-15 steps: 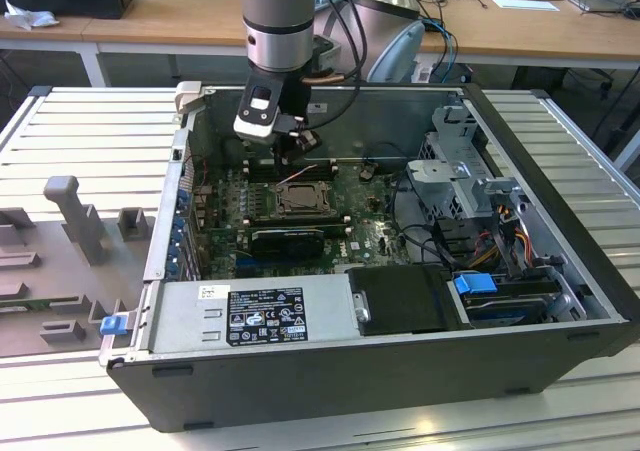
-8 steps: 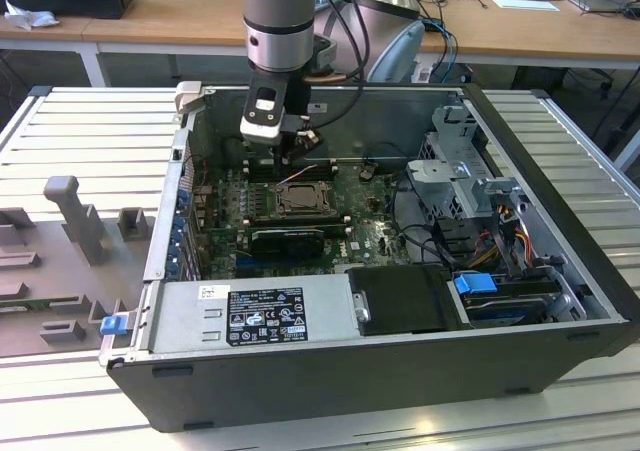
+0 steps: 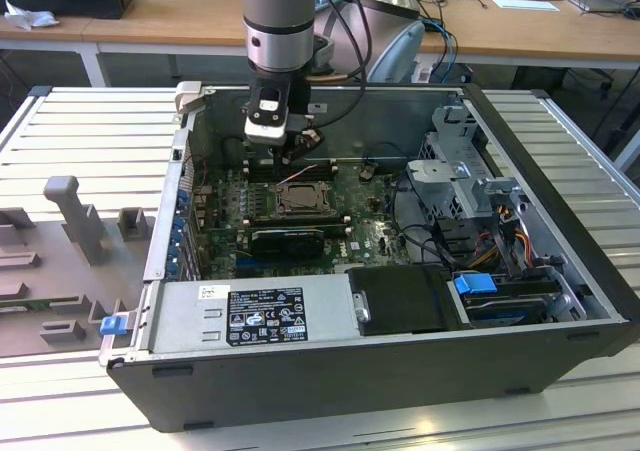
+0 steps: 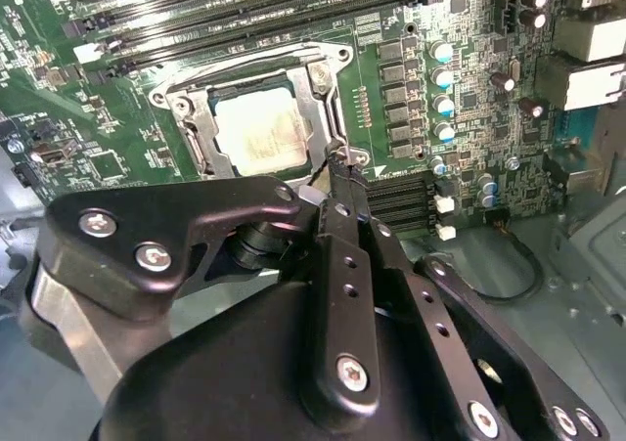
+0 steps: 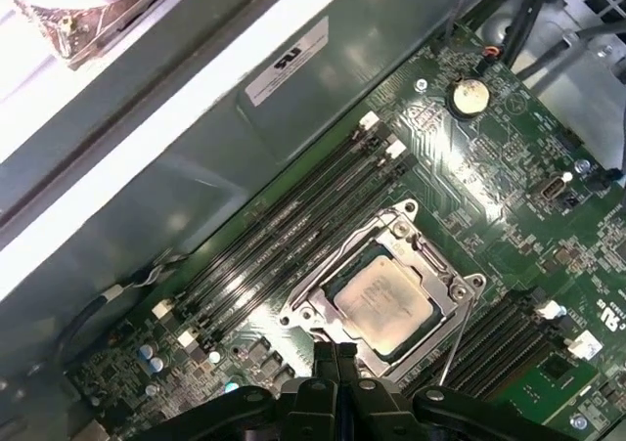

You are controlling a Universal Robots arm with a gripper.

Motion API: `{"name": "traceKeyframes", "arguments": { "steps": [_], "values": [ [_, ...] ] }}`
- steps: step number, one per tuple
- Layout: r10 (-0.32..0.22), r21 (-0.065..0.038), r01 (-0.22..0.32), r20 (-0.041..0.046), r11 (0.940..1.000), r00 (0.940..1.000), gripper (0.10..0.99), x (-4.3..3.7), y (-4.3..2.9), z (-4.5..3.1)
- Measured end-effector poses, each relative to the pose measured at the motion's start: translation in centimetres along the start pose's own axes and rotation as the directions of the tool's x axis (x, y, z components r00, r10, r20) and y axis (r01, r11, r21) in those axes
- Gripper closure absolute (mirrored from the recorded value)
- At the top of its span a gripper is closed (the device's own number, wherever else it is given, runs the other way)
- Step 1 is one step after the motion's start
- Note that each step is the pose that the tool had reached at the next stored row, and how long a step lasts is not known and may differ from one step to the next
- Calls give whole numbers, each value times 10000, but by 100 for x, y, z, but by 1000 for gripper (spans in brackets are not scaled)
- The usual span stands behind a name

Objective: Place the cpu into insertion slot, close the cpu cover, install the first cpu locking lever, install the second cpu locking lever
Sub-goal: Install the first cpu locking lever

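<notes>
1. The cpu [image 4: 259, 133] lies flat in the insertion slot [image 3: 300, 199]; its pale top shows through the cut-out of the cpu cover [image 4: 318, 109], which lies down over it; seating and cover look done, so I judge the lever work to be the step in hand.
2. The pincer [image 4: 338, 172] is clenched, fingers pressed together, its tip at the socket's corner just beside a thin locking lever [image 5: 453, 338] that stands tilted up off the board; whether that wire is nipped between the fingers I cannot tell.
3. Done well, this step would call for a slow, low push along the lever's own arc; the wire looks springy and could slip off so narrow a tip; the capacitors [image 4: 442, 77] and memory slots [image 5: 293, 236] stand near and should be kept clear of.
4. The motherboard [image 4: 469, 118] sits deep in an open computer case [image 3: 400, 371]; walls, drive cages and cables crowd the arm, so side room looks scant.
5. The case rests on a slatted metal bench [image 3: 90, 121]; grey fixtures [image 3: 70, 211] lie on it at the exterior view's left; pale wooden desks stand behind.
</notes>
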State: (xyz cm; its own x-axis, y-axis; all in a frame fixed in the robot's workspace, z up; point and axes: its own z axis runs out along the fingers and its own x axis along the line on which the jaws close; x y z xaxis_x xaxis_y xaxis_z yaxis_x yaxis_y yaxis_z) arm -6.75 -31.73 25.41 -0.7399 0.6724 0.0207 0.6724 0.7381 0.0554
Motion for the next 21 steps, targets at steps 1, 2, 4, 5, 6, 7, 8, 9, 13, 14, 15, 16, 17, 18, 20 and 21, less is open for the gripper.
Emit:
{"name": "traceKeyframes", "arguments": {
  "steps": [1,2,4,5,6,7,8,9,13,14,15,16,17,18,20,21],
  "values": [
    [-105,2,105,-6,9999,9999,980,0,0,0],
    [-182,4,182,-10,9998,9998,980,0,0,0],
    [-336,7,336,-19,9994,9994,980,0,0,0],
    [-386,8,386,-22,9993,9993,980,0,0,0],
    [-438,9,438,-24,9990,9990,980,0,0,0],
    [-504,10,504,-28,9987,9987,980,0,0,0],
    [-556,11,556,-31,9985,9984,980,0,0,0],
    [-646,13,646,-36,9979,9979,980,0,0,0],
    [-984,18,984,-56,9951,9951,980,0,0,0],
    [-1074,19,1074,-61,9942,9942,980,0,0,0],
    [-1126,20,1126,-64,9936,9936,980,0,0,0],
    [-1187,21,1187,-68,9929,9929,980,0,0,0],
    [-1246,21,1246,-71,9922,9922,980,0,0,0],
    [-1371,23,1371,-78,9906,9905,980,0,0,0],
    [-1637,27,1637,-94,9865,9865,980,0,0,0],
    [-1850,29,1850,-106,9827,9827,980,0,0,0]
  ]
}}
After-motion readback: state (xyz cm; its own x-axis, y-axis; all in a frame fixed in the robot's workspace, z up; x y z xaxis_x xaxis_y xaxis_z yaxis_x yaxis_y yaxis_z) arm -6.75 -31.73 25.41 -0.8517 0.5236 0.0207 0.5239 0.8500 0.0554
